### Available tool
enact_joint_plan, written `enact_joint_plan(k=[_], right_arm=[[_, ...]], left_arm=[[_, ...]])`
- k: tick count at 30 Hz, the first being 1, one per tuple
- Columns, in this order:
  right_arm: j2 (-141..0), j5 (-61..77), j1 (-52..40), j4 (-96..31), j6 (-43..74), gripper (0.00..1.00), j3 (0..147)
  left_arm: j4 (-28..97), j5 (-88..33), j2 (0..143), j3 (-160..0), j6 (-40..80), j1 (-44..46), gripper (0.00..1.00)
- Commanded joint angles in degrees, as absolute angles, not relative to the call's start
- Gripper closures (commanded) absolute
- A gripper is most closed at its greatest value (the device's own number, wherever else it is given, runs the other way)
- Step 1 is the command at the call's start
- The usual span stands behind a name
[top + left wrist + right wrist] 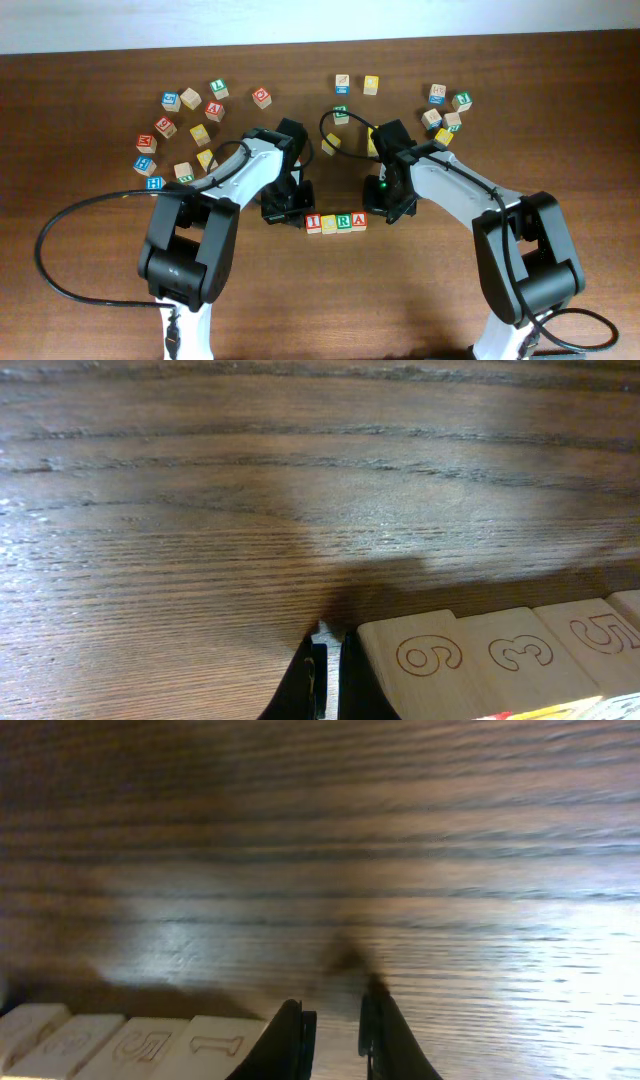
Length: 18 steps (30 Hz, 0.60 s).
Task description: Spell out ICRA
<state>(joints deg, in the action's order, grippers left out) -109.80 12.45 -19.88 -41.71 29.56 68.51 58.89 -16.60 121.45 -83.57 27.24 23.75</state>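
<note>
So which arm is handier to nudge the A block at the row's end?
Probably the right: the right gripper sits just beside the A cube, while the left gripper is by the I cube at the opposite end.

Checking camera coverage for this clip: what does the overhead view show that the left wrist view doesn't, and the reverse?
Only overhead: both arms, the scattered spare cubes, the right gripper, and the row's coloured letter faces, reading I, C, R, A.

Only the left wrist: engraved numerals on the row's plain wooden side faces, and the left gripper's fingertips almost together, holding nothing, beside the end cube.

Both: the row of cubes on the table.
</note>
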Motion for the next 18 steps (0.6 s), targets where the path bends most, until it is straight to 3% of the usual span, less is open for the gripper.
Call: enact_joint_plan(k=[1, 18], right_arm=[[-110.5, 15.0, -20.3, -42.2, 32.1, 0.93, 68.0], [-110.5, 15.6, -22.5, -42.6, 35.0, 0.96, 68.0]], left_arm=[[57.9, -16.8, 122.8, -83.1, 27.3, 24.0, 1.00], [57.5, -17.8, 122.8, -83.1, 24.3, 24.0, 1.00]])
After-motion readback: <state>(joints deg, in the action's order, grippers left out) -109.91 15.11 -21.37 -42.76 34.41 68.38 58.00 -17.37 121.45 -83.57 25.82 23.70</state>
